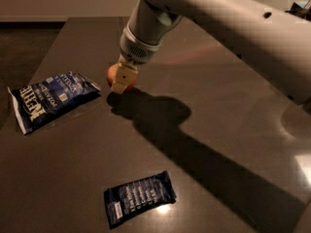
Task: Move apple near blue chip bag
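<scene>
The apple (115, 74), red-orange and round, is held low over the dark table, just right of the blue chip bag (51, 98). My gripper (122, 81) is shut on the apple; one pale finger (123, 77) covers its front. The blue chip bag is crinkled with big white lettering and lies flat at the left. Its right end is a short gap from the apple. The arm reaches in from the upper right.
A smaller dark navy packet (139, 196) lies flat near the front middle of the table (228, 110). The table's left edge runs close behind the chip bag. The arm's shadow falls across the table to the right.
</scene>
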Robot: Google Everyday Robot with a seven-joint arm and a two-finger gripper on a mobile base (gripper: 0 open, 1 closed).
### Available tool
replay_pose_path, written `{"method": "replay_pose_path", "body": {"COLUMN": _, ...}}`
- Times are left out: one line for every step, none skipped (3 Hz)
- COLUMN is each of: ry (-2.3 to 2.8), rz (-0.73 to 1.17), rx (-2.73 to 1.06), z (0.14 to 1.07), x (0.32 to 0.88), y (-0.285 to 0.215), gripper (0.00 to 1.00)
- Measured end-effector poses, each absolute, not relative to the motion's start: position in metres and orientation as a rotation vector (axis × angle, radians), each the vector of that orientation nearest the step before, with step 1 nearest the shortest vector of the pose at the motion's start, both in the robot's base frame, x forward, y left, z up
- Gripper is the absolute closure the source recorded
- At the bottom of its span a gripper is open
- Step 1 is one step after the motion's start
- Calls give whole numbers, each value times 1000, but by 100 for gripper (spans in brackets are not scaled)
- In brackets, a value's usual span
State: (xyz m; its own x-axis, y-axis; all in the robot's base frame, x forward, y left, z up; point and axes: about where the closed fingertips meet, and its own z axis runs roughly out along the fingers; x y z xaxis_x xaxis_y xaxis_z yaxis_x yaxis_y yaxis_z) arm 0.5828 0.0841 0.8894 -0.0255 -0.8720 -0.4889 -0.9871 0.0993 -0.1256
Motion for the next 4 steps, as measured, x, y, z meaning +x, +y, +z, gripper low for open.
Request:
{"method": "replay_pose_path", "body": {"ry": 1925, "rz": 326, "rx": -1850, "z": 872, "x": 588, "y": 94, "gripper": 85}}
{"method": "replay_pose_path", "body": {"ry": 1906, "rz": 315, "rx": -1876, "z": 864, "x": 587, "y": 102, "gripper": 62}}
{"method": "replay_pose_path", "body": {"ry": 1892, "rz": 309, "rx": -1893, "z": 860, "x": 583, "y": 105, "gripper": 39}}
{"method": "replay_pose_path", "body": {"ry": 1891, "rz": 310, "rx": -1899, "z": 858, "x": 582, "y": 107, "gripper": 8}}
